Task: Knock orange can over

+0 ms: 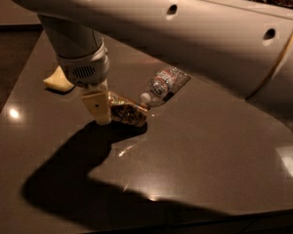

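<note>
The robot arm (pixel 185 38) spans the grey table (pixel 210 155). Its gripper (pixel 103 113) sits low against the orange can (pixel 129 115), which seems tipped over beside the water bottle (pixel 163 84). Whether it grips the can I cannot tell. A sideways pull-out could sweep both along.

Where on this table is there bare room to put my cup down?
Bare: the wide grey tabletop front and right of the clear plastic bottle, and the shadowed front-left. Crowded: the back-left, where the tool sits against the lying orange-tan drink can, pale yellow wedge behind.
</note>
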Controlling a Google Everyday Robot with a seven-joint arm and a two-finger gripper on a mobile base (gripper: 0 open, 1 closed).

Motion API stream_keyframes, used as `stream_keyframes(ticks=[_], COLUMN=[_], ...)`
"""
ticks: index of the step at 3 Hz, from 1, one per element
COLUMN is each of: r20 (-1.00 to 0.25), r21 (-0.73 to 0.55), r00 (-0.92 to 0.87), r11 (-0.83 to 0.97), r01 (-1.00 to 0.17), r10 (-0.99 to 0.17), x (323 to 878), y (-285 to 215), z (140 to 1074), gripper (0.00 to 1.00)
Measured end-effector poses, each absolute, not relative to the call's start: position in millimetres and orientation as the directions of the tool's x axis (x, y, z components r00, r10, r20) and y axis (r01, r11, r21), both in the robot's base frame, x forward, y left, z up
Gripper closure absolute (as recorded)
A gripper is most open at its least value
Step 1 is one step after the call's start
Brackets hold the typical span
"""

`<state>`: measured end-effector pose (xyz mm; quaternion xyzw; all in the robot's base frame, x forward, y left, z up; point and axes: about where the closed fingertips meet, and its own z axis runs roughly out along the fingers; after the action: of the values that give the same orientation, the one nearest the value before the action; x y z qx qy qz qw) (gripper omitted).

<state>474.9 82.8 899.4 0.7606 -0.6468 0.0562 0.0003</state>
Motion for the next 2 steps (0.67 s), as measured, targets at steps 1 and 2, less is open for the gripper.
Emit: stream_keyframes(ticks=[1,2], r20=[0.11,0.112], r21=[-0.062,-0.054], r00=[0.161,0.166], r11=[-0.168,-0.173], r01=[-0.984,-0.983], r10=[-0.981,-0.98], x=[480.0,481.7], y=[81.5,79.7], z=[889.3,882.6], gripper=[0.06,0.0])
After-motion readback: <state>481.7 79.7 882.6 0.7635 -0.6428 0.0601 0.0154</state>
